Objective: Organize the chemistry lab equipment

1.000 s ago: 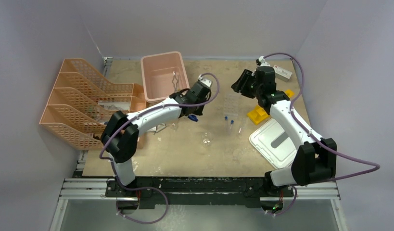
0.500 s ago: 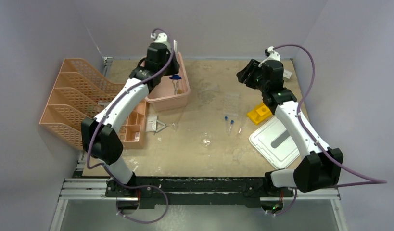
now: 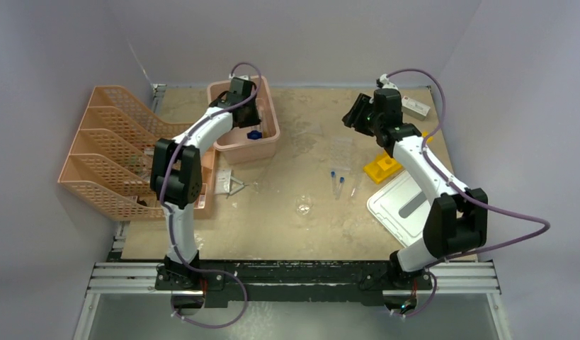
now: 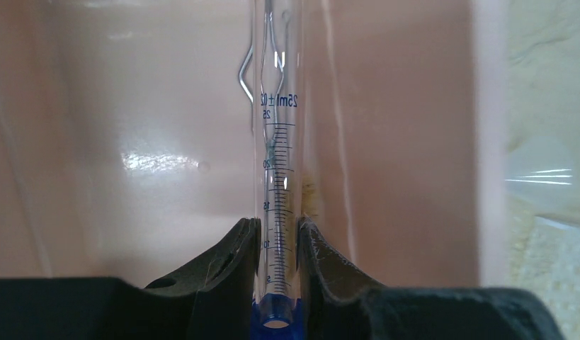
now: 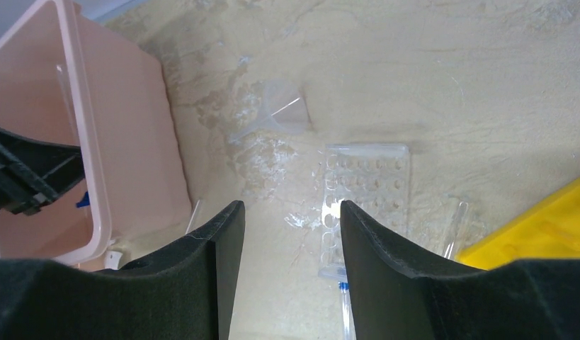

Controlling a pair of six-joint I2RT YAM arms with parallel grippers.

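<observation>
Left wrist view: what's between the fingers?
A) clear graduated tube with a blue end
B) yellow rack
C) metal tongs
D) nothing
A: the left fingers pinch a clear graduated tube near its blue end, with the pink bin behind it.

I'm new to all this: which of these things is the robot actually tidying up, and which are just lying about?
Being tidied: graduated cylinder in the left gripper, blue-capped tubes, tiny glass beaker, clear rack, yellow rack, clear funnel.
Not lab gear: pink bin, white lid, orange mesh trays.
</observation>
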